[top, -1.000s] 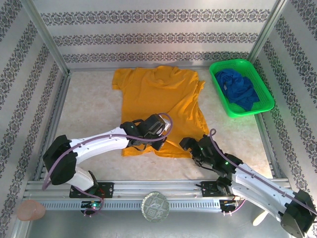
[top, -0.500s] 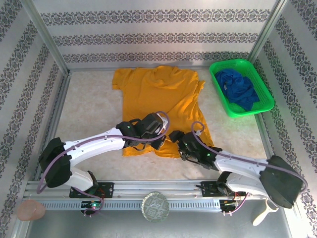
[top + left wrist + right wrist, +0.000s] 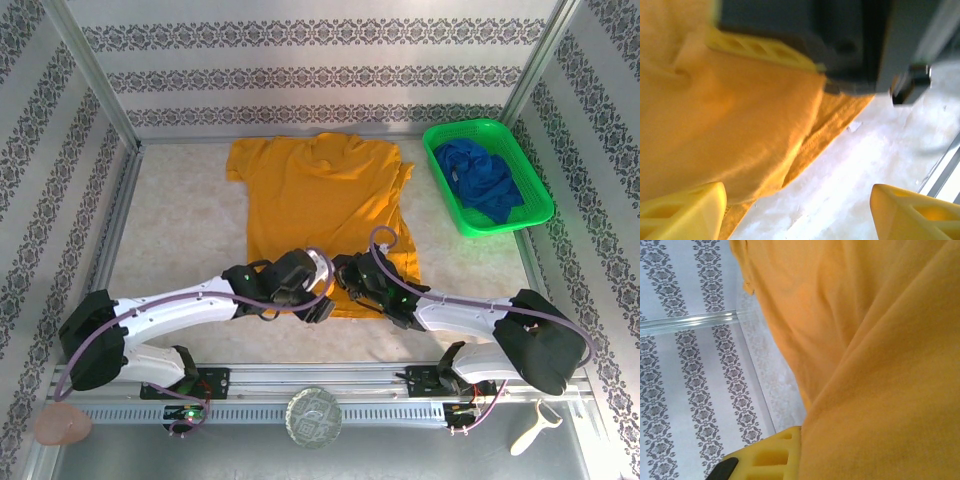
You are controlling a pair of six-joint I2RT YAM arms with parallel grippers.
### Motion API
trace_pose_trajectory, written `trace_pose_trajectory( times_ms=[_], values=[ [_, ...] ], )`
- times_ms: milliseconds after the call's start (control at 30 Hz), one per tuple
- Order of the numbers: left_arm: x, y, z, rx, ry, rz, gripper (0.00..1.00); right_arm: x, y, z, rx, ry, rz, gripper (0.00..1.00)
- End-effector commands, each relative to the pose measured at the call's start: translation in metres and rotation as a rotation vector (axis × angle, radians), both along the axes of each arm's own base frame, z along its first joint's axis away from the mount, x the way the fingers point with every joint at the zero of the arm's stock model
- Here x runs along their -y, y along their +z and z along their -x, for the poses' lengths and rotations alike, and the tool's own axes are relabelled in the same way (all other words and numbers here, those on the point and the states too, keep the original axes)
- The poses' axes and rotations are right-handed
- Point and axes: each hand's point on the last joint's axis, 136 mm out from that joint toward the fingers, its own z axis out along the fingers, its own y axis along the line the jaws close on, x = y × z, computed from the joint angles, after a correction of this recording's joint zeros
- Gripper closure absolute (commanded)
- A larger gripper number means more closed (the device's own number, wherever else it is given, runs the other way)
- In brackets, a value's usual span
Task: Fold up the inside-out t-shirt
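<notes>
1. Left gripper [image 3: 320,300] is spread wide, its yellow fingers [image 3: 685,210] well apart with nothing between them.
2. It sits low over the near hem of the mustard orange-yellow cloth t-shirt [image 3: 320,190]. In the left wrist view one finger is over cloth and the other over bare tabletop. Can't tell if it touches.
3. Right gripper [image 3: 343,268] is pressed together, pinching a fold of the t-shirt just inside the near hem. In the right wrist view the cloth [image 3: 880,365] bunches up right against its one visible yellow finger [image 3: 770,452].
4. Both grippers are just beside each other at the middle of the near hem, left one nearer the edge.
5. T-shirt lies spread flat on the pale marbled table [image 3: 180,220], roughly centred, neck toward the far wall, sleeves out to the sides.
6. Left wrist view: the hem edge [image 3: 830,125] looks doubled, a thinner layer peeking out under the top one.
7. Green plastic mesh basket [image 3: 465,124] sits at far right, apart from the shirt, holding a crumpled dark blue garment [image 3: 480,180].
8. White wall panels with grey patterned stripes [image 3: 690,390] surround the table.
</notes>
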Motion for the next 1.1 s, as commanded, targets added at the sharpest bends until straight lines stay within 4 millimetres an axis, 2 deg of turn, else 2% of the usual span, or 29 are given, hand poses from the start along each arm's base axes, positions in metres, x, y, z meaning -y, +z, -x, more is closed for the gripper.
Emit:
trace_pose_trajectory(
  times_ms=[0,167,367,400,433,533,567,600,633,667,700,733,767,833,933,1067],
  values=[
    [0.010,0.013,-0.013,0.149,-0.022,0.016,0.23,-0.004,0.024,-0.007,0.058,0.011,-0.036,1.00],
    [0.015,0.001,-0.025,0.184,-0.002,-0.029,0.21,-0.003,0.024,-0.007,0.052,0.010,-0.039,1.00],
    [0.016,-0.018,-0.053,0.279,0.054,-0.123,0.21,-0.003,0.028,-0.004,0.057,0.014,-0.049,1.00],
    [0.016,-0.022,-0.057,0.290,0.058,-0.142,0.23,-0.002,0.029,-0.004,0.058,0.012,-0.052,1.00],
    [0.016,-0.024,-0.060,0.301,0.061,-0.160,0.33,-0.001,0.029,-0.003,0.057,0.008,-0.055,1.00],
    [0.021,-0.022,-0.068,0.315,0.053,-0.172,0.82,0.004,0.033,-0.002,0.067,-0.004,-0.066,1.00],
    [0.023,-0.019,-0.070,0.319,0.051,-0.168,0.94,0.007,0.034,-0.001,0.070,-0.011,-0.073,1.00],
    [0.023,-0.018,-0.070,0.317,0.045,-0.165,0.99,0.011,0.036,-0.001,0.073,-0.022,-0.078,1.00],
    [0.026,-0.016,-0.069,0.313,0.035,-0.158,0.99,0.015,0.038,-0.001,0.081,-0.033,-0.081,1.00],
    [0.026,-0.014,-0.068,0.306,0.030,-0.150,0.94,0.020,0.040,-0.002,0.084,-0.044,-0.080,1.00],
    [0.027,-0.013,-0.065,0.298,0.025,-0.137,0.81,0.023,0.043,-0.002,0.089,-0.048,-0.081,1.00],
    [0.027,-0.011,-0.063,0.291,0.026,-0.120,0.60,0.026,0.046,-0.003,0.095,-0.051,-0.078,1.00],
    [0.026,-0.009,-0.060,0.289,0.033,-0.098,0.46,0.028,0.049,-0.003,0.101,-0.049,-0.077,1.00],
    [0.024,-0.008,-0.055,0.285,0.039,-0.066,0.29,0.031,0.053,-0.004,0.107,-0.054,-0.075,1.00],
    [0.023,-0.008,-0.047,0.276,0.039,-0.043,0.23,0.032,0.055,-0.005,0.108,-0.051,-0.071,1.00],
    [0.027,-0.016,-0.042,0.264,0.030,-0.057,0.20,0.030,0.054,-0.006,0.103,-0.045,-0.075,1.00]
  ],
)
